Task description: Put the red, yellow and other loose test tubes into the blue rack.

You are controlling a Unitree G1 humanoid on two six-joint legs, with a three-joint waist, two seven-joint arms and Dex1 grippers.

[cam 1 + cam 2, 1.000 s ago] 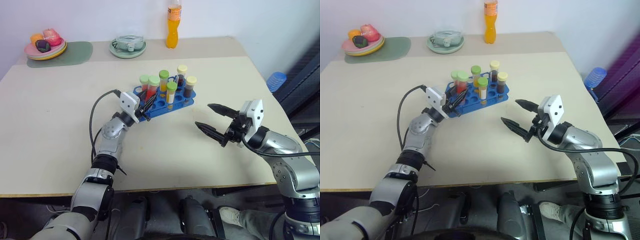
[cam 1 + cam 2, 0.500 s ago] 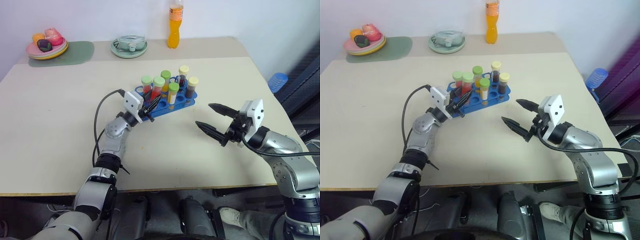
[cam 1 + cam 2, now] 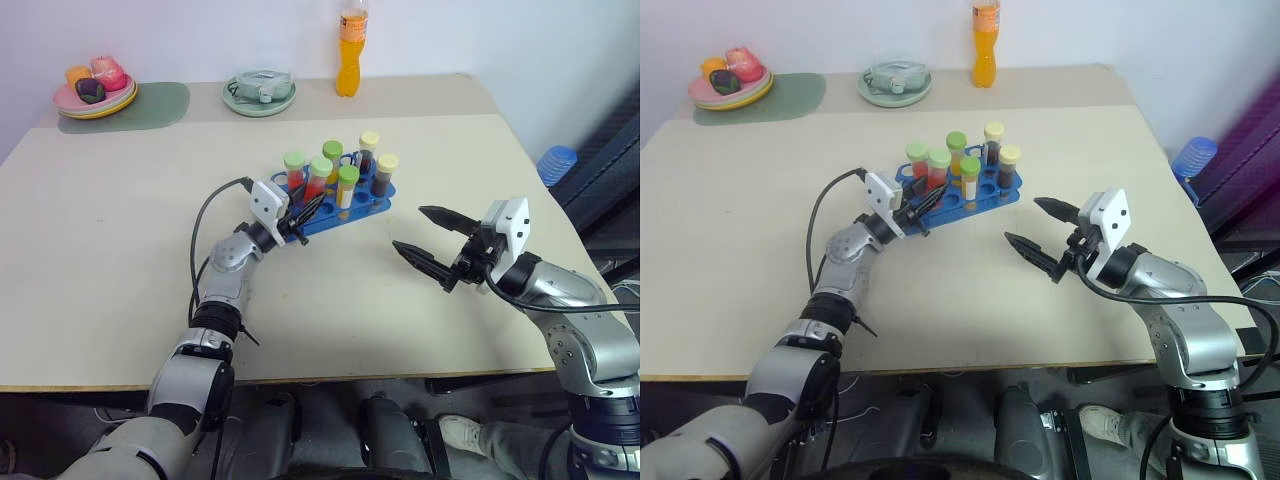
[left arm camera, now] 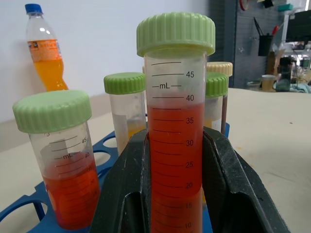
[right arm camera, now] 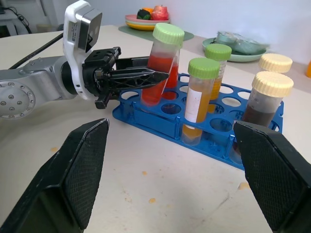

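The left end effector (image 5: pixel 146 75) pinches a red test tube (image 5: pixel 163 65), tilted, over the blue rack (image 5: pixel 218 141). The right end effector (image 3: pixel 425 240) hovers spread. Next, likely straighten and seat it.

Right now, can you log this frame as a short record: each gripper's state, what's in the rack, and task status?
left gripper: shut on the red tube, which leans tilted over the blue rack
right gripper: open, holding nothing, beside the rack
tubes in rack: five standing upright, green and cream caps
status: red tube not yet seated
background: orange bottle, fruit plate
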